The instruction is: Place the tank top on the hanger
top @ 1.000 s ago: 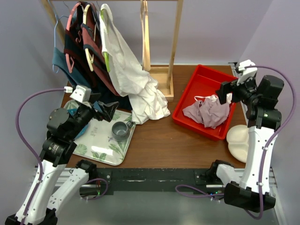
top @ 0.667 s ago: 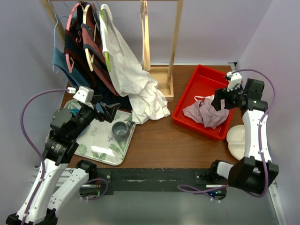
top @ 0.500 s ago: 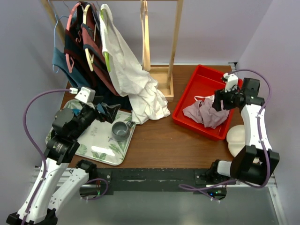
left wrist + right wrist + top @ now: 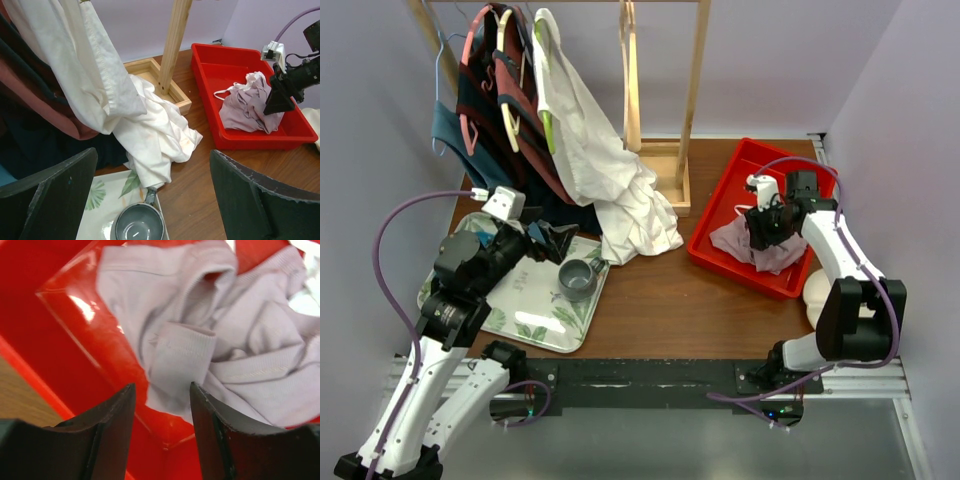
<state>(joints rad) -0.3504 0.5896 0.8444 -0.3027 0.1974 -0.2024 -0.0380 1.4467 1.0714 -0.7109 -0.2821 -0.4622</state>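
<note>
Pickup of the tank top (image 4: 235,365) looks like the step in hand. The garment lies crumpled in the red bin (image 4: 720,190), at about 3 o'clock on the tabletop (image 4: 660,300). The right pincer (image 4: 161,390) sits low inside the bin, its fingers spread, with a rolled hem fold of the mauve fabric lying in the gap between them. The fingers do not yet pinch anything.

To do this well, I would close on that fold only once both fingertips reach past its thickest part, so that the thin cloth is caught in more than one layer and does not slip out on the lift. The bin floor shows bare just at 9 o'clock of the fold. The nearer finger should come down there rather than on the cloth, or it will push the heap away. A narrow strap would make threading easier later, but from the wrist view I cannot tell which strand is a strap and which is a hem, so a firm hold on the fold is the safer choice. Lift straight up, so the bin wall at 6 o'clock does not snag the trailing fabric.

The hanger (image 4: 631,90) hangs on the rack (image 4: 695,90) at 12 o'clock, well apart from the bin and just beside the white shirt (image 4: 610,170). The left pincer (image 4: 558,240), also spread and holding nothing, hovers at 9 o'clock over the tray (image 4: 535,300) near the cup (image 4: 578,280). It is well placed to go for the hanger.
</note>
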